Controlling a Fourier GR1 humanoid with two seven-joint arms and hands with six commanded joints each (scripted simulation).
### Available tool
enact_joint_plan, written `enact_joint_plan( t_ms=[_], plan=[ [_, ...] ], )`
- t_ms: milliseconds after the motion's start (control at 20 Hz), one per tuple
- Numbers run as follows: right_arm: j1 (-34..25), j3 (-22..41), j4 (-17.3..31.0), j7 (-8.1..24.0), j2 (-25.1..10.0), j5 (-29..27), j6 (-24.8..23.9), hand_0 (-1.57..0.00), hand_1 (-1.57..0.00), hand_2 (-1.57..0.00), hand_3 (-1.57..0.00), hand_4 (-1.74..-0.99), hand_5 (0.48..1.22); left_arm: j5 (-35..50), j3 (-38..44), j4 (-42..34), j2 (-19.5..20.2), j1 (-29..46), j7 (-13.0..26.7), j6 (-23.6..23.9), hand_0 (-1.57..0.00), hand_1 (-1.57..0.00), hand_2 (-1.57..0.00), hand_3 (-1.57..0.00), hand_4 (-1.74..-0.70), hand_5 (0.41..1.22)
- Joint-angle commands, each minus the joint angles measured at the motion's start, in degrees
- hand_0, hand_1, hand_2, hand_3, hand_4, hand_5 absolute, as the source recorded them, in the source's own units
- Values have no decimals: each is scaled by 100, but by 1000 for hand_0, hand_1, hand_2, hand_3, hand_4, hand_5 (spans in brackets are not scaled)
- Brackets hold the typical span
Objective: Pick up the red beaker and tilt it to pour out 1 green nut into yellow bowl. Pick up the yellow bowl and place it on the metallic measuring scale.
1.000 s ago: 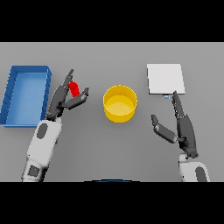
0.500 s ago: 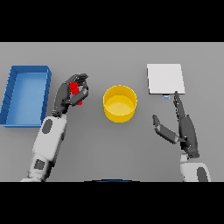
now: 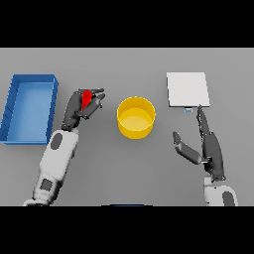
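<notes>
My left hand [image 3: 79,106] is shut on the red beaker [image 3: 87,97], whose top shows between the curled fingers and thumb, left of the yellow bowl [image 3: 136,117]. The bowl stands upright at the table's middle, and I cannot make out anything inside it. The metallic measuring scale [image 3: 187,89] lies flat at the back right. My right hand [image 3: 208,146] is open, fingers straight and pointing toward the scale's near edge, to the right of the bowl and apart from it.
A blue tray [image 3: 10,111] lies at the left edge, close beside my left forearm. Bare grey table runs along the front, between the two arms.
My left hand's fingers have curled round the red beaker, which they flanked a second ago, and it has shifted slightly toward the bowl. The right hand has barely moved.
</notes>
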Motion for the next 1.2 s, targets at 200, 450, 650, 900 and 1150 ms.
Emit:
enact_joint_plan(
  t_ms=[200,450,650,900,1150],
  plan=[
    [8,-22,-38,-30,-38,23,-22,1,1,1,1,-1259,647,241,-9,-555,-30,87,-41,213,-1531,-1533,-1534,-1520,-1692,1118],
    [20,2,-21,-114,-78,93,-16,1,1,1,1,-1261,661,-236,-626,-1200,266,-15,532,208,-1558,-1558,-1559,-1554,-1725,1117],
    [-81,19,-8,116,-80,227,-90,1,1,1,1,-1256,674,-802,-1209,-1324,722,-276,1254,-118,-1564,-1565,-1565,-1562,-1733,1122],
    [17,13,-73,31,-116,146,-9,1,1,1,1,-1254,680,-1151,-1576,-1226,951,-469,1574,-197,-1566,-1566,-1566,-1564,-1734,1114],
    [-12,20,-96,139,-74,66,47,1,1,1,1,-1255,689,-2304,-2516,-992,1334,-1022,2219,-331,-1569,-1569,-1569,-1569,-1739,1132]
  ],
)
